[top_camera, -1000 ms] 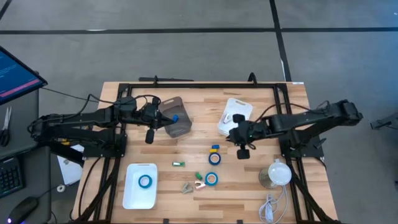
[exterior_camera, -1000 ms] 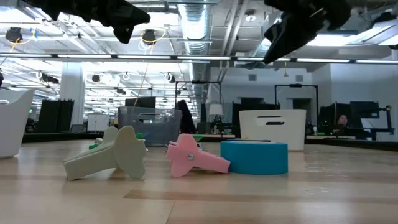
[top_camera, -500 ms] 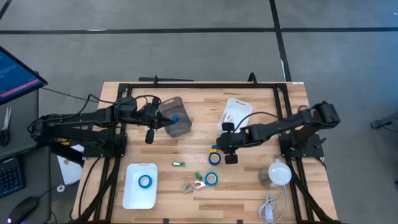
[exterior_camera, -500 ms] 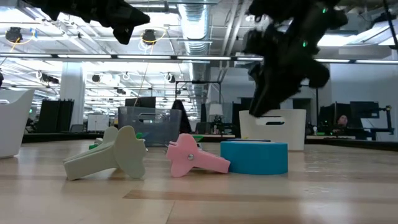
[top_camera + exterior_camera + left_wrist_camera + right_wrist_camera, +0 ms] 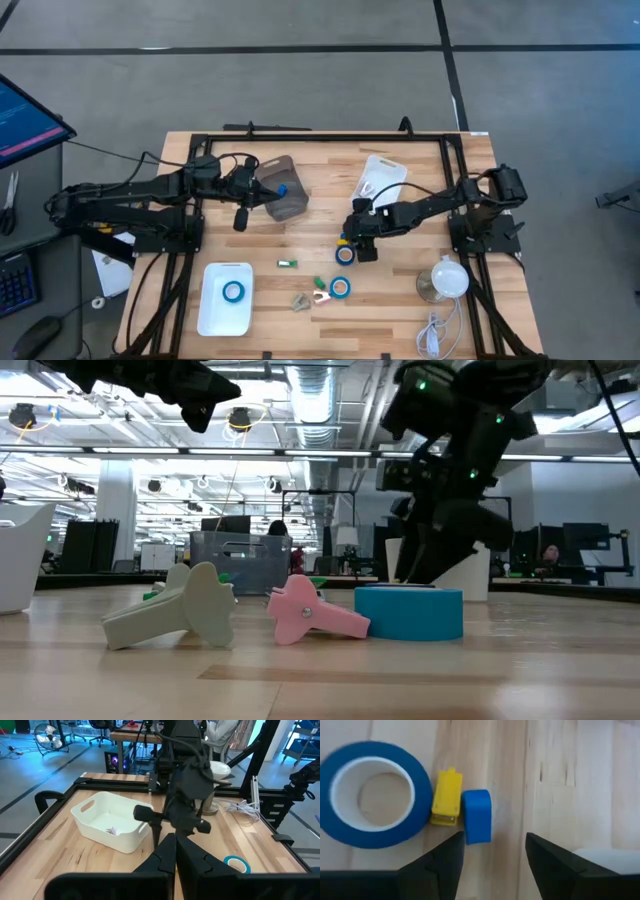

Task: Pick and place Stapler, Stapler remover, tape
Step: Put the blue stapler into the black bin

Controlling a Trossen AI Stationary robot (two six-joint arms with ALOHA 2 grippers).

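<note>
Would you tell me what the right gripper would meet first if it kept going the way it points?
Probably the small blue block, which lies just ahead of the open right gripper, beside the yellow stapler; depth is uncertain.

The table [image 5: 420, 300] is pale, matt planked wood with visible grain, the tape [image 5: 372, 800] roll looks smooth and slightly glossy blue, and the white bin [image 5: 110, 822] appears smooth matt plastic.

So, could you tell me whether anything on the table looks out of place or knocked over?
Nothing looks spilled or damaged. Loose pieces are scattered: a small green piece lies alone on the wood, and the grey and pink staple removers lie on their sides. The right gripper, open, hovers by the small blue and yellow staplers.
</note>
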